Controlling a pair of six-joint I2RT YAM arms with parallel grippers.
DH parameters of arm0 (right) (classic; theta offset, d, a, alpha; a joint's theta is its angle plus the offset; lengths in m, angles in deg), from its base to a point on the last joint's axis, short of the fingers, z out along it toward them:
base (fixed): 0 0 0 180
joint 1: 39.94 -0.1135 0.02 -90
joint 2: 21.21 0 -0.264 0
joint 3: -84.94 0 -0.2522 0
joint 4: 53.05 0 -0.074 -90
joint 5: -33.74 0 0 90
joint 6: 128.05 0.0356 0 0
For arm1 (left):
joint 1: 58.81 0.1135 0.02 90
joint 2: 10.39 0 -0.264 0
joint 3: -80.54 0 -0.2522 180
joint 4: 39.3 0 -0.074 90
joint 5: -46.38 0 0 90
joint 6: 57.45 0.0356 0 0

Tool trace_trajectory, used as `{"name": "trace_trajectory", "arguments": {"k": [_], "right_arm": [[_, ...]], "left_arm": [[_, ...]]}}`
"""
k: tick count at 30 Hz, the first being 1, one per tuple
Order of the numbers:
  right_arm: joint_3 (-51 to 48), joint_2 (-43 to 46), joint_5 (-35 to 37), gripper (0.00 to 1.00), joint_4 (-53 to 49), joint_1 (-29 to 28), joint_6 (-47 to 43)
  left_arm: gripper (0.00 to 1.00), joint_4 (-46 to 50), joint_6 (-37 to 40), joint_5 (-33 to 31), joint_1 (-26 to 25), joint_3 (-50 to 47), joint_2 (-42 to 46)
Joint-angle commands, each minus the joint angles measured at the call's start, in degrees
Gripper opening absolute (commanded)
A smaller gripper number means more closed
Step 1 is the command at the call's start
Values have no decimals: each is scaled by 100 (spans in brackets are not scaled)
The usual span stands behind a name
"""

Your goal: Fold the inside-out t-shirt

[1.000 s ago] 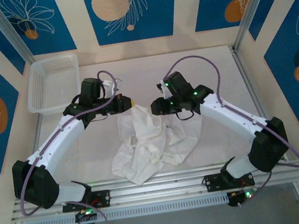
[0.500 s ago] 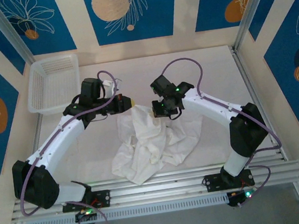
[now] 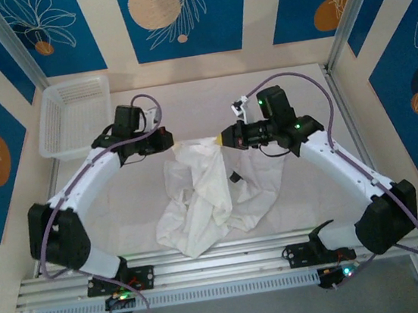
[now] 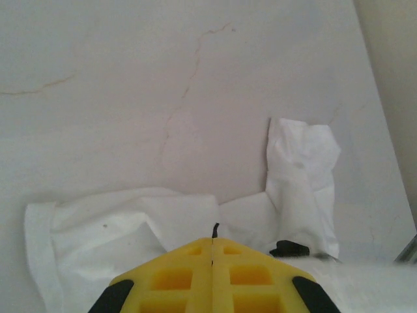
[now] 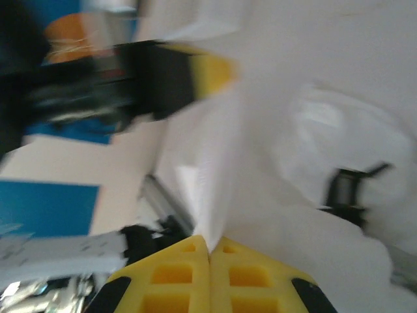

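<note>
Blue-and-cream leaf panels wall in a pale desk, with a white mesh basket standing at its far left corner. Folding has hardly begun, as I read it. The inside-out t-shirt lies as a crumpled heap in the middle of the desk, reaching toward the near edge. No neat fold shows anywhere, and its small dark tag sits on the right half. The garment's far edge is lifted and drawn into a nearly straight line between the two arms, so I judge that spreading it flat comes first and every fold is left to do. The right jaws are closed on that edge: from the right wrist, cloth rises straight out of the seam between the yellow fingers, though that view is blurred. The left jaws are pressed fully together too. From the left wrist only a thin dark sliver shows at their seam, with cloth lying on the desk below. Since the taut edge runs right up to them from above, I take them to be pinching the t-shirt as well.
</note>
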Motion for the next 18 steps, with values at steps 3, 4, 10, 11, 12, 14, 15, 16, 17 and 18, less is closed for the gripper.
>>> {"name": "trace_trajectory", "arguments": {"k": [3,4,10,11,12,14,15,16,17,18], "right_arm": [[-116,-47,-995,0,663,172,486],[-126,-79,-931,0,641,229,572],[-87,-315,-739,0,457,335,591],[-59,-356,-722,0,396,335,567],[-19,-410,-707,0,328,334,551],[63,-514,-748,0,210,326,516],[104,-569,-786,0,162,326,482],[141,-622,-842,0,98,326,411],[184,-660,-849,0,19,326,330],[224,-704,-812,0,-90,326,225]], "left_arm": [[31,-285,0,-545,152,128,88],[38,-136,71,-706,176,182,222],[49,318,481,-642,67,61,1334],[49,220,529,-407,-51,-21,1504],[49,119,603,-194,-234,-89,1652],[49,30,747,134,-573,-86,1753],[50,-26,830,375,-727,-50,1719],[51,-70,970,566,-863,-18,1642],[53,-82,1095,636,-975,26,1541],[54,-27,1237,638,-1066,99,1377]]}}
